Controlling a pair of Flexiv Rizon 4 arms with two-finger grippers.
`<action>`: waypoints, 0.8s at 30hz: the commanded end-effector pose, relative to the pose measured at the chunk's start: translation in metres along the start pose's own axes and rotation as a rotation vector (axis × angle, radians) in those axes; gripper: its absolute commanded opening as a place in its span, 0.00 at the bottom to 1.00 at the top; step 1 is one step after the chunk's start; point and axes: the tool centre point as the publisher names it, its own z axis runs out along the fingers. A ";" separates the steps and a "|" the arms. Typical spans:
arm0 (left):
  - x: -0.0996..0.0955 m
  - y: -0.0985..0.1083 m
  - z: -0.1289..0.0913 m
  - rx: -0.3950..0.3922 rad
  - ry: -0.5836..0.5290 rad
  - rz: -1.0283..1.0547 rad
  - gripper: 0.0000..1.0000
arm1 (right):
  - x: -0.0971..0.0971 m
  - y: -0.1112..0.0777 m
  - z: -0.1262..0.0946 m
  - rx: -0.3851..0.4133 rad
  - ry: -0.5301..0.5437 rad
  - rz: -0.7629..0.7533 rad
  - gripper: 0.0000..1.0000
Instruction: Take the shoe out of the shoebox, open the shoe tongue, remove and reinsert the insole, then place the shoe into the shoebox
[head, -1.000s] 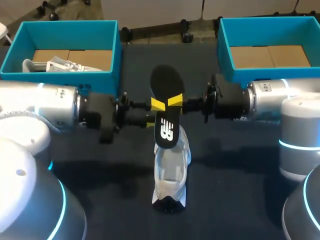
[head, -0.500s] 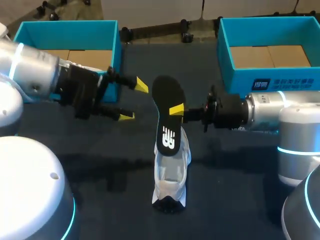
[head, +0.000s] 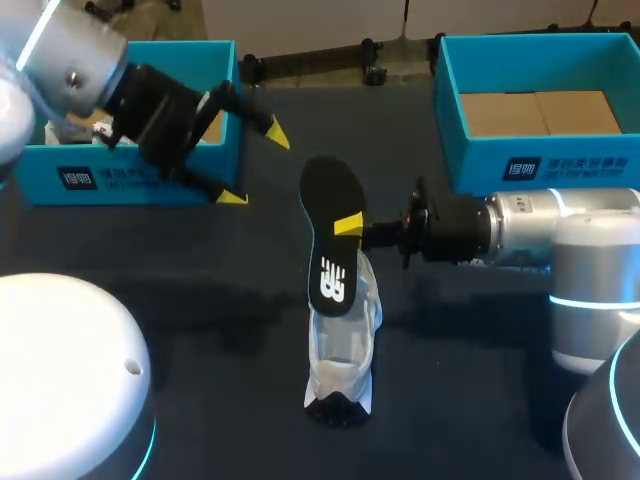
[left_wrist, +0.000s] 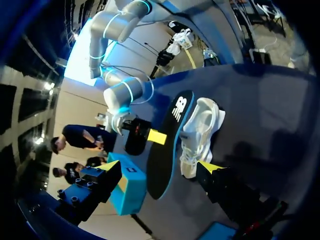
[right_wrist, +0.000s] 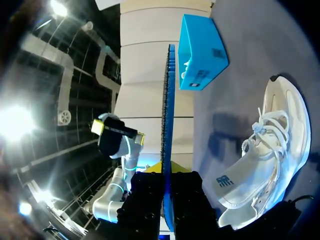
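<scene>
The black insole (head: 330, 220) hangs tilted in the air above the white shoe (head: 340, 345), which lies on the dark table. My right gripper (head: 347, 226) comes in from the right and is shut on the insole's middle; in the right wrist view the insole (right_wrist: 167, 125) stands edge-on between its fingers, with the shoe (right_wrist: 265, 150) beside it. My left gripper (head: 253, 165) is open and holds nothing, up and to the left of the insole, in front of the left shoebox (head: 100, 177). One of its fingertips (left_wrist: 210, 166) shows near the shoe (left_wrist: 200, 132).
A second blue shoebox (head: 540, 150) with a cardboard floor stands at the back right, behind my right arm. The left arm covers much of the left box. Bare dark table lies in front of and around the shoe.
My left gripper let go of the insole, opened wide and drew back up and to the left toward the left box. The right gripper kept the insole nearly in place.
</scene>
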 end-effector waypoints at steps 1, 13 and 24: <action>-0.015 0.013 0.001 0.003 0.499 -0.037 1.00 | 0.000 -0.001 0.001 -0.002 -0.001 0.000 0.00; -0.044 0.024 0.020 0.038 0.836 -0.052 1.00 | 0.000 -0.001 0.001 -0.002 -0.001 0.000 0.00; -0.065 0.021 0.044 0.045 1.074 -0.021 1.00 | 0.000 -0.001 0.001 -0.002 -0.001 0.000 0.00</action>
